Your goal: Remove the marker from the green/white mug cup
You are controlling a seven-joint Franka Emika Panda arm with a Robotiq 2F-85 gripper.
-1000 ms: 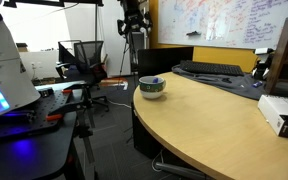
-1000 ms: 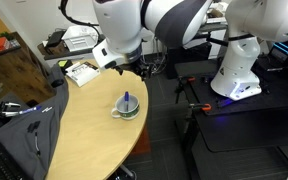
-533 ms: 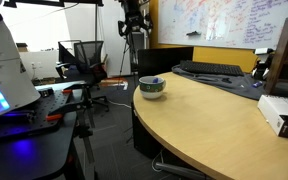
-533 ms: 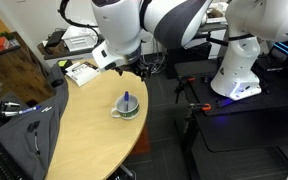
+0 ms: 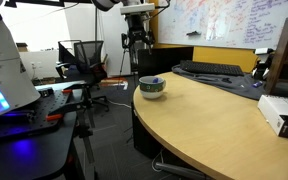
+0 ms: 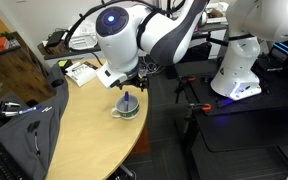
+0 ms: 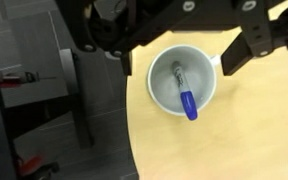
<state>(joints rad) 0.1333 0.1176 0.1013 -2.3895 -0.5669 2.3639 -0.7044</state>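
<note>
Marker (image 7: 184, 92) leans tilted inside the green/white mug cup (image 7: 162, 88), its blue end resting at the rim and poking out, likely the 1 part offering a hold. Pincer (image 7: 159, 55) hangs above the cup, released, fingers spread wide and empty, clear of the rim. Cup sits near the curved edge of the desk (image 7: 244, 130); nothing crowds it, so a straight lift looks free.

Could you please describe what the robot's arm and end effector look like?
The arm is glossy white and built from rounded, bulbous links, with a small blue round mark on one joint cap. Thin black cables loop beside it. The end effector is black, with two angular, jointed fingers.
</note>
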